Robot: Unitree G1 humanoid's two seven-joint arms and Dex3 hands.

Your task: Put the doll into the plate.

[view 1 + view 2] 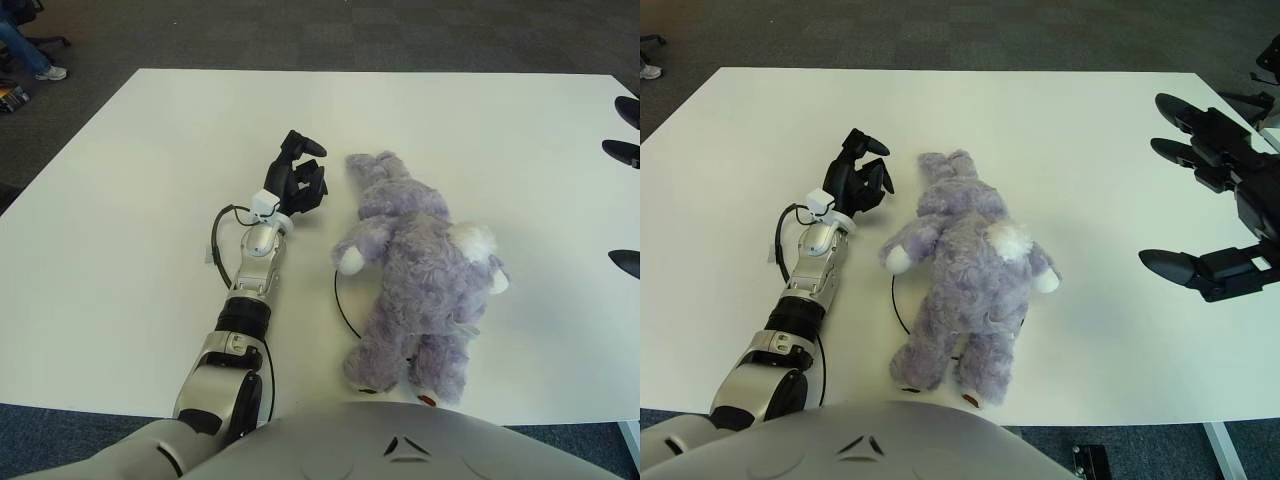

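Doll, purple plush with white paws and tail, is lying face down near the middle of the white table, head pointing away from the robot, feet at the near edge. Left hand is sitting just left of the doll's head, dark fingers curled loosely, gripping nothing, not touching the plush. Right hand is hovering well to the right of the doll, over the table's right side, fingers spread wide apart and holding nothing. Thin black cable is looping beside the doll's left side.
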